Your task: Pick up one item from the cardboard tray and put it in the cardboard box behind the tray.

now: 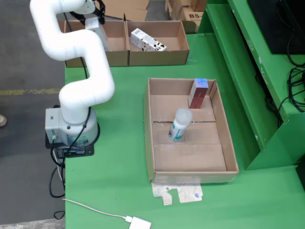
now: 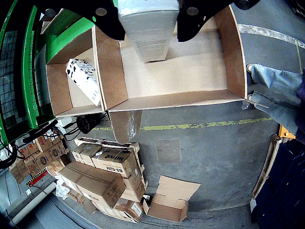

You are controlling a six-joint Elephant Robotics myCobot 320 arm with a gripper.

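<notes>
Your gripper has its black fingers clamped either side of a white carton; it's down inside a cardboard box, its bottom end at the box floor. In the wrist view the carton stands inside the open cardboard box, whose floor shows bare around it. In the fixed view you see the same carton at the arm's end, inside the left-hand box of the pair at the table's far edge.

The neighbouring box already holds a white carton with black spots, lying tilted; the wrist view shows it leaning against that box's wall.

The cardboard tray sits mid-table on the green surface, nearer the camera than the boxes. Two items are in it: a red-and-white carton with a blue top, upright in the far right corner, and a white bottle with a translucent cap, upright near the centre.

The arm base sits at the table's left edge, well apart from the tray. A white cable with adapter lies at the front edge.
</notes>
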